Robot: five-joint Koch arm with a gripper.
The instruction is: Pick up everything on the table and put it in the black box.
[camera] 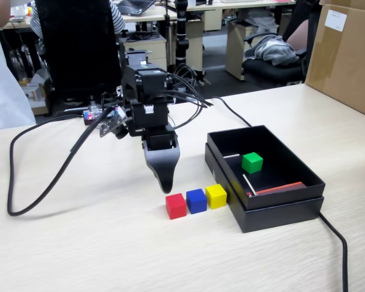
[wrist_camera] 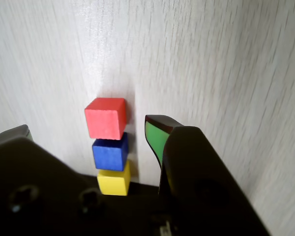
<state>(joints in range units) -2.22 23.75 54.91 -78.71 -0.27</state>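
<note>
Gripper point(camera: 165, 182) poised above the table point(camera: 79, 243), jaws parted and empty in the wrist view. Red cube point(camera: 176, 205), blue cube point(camera: 196, 201) and yellow cube point(camera: 216, 196) lined up touching, just below and right of the fingertips. Green cube point(camera: 252, 162) inside the black box point(camera: 274, 213), farther right.

Fixed view front-on across the table point(camera: 97, 243); wrist view close above (shared: red cube point(camera: 176, 205) row).

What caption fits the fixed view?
Gripper above red cube; blue, yellow alongside; green in box.
</note>
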